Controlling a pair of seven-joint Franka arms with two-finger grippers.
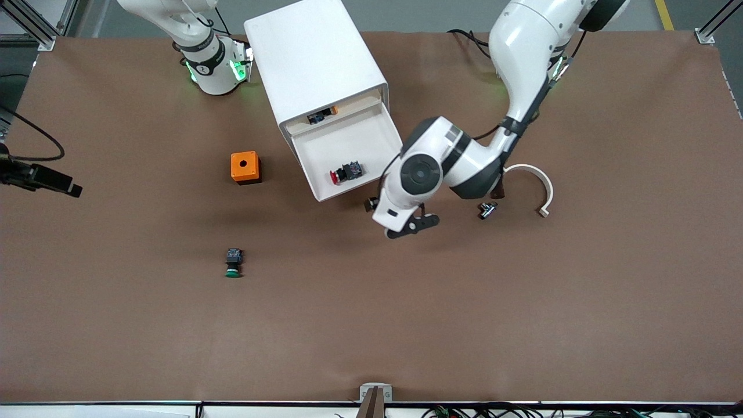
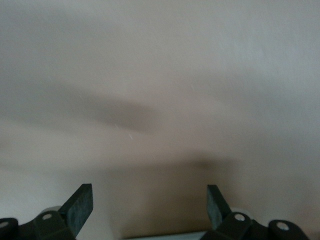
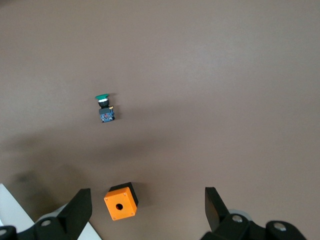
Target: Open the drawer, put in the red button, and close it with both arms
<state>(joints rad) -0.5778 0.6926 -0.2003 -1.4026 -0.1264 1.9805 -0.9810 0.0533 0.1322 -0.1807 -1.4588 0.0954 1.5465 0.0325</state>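
The white cabinet point(image 1: 313, 58) stands at the robots' side of the table. Its second drawer point(image 1: 348, 139) is pulled out, toward the front camera. The red button point(image 1: 345, 172) lies on its side in the drawer, near the drawer's front. My left gripper point(image 1: 371, 204) is at the drawer's front, at the corner toward the left arm's end. In the left wrist view it point(image 2: 150, 202) is open and empty, with the brown table top filling the view. My right arm point(image 1: 212, 64) waits high, well off to one side of the cabinet; its gripper point(image 3: 147, 200) is open and empty.
An orange box point(image 1: 245, 167) with a round hole sits beside the drawer; it also shows in the right wrist view point(image 3: 120, 201). A green-capped button point(image 1: 233, 262) lies nearer the front camera. A white curved piece point(image 1: 541, 175) and a small dark part point(image 1: 487, 210) lie by the left arm.
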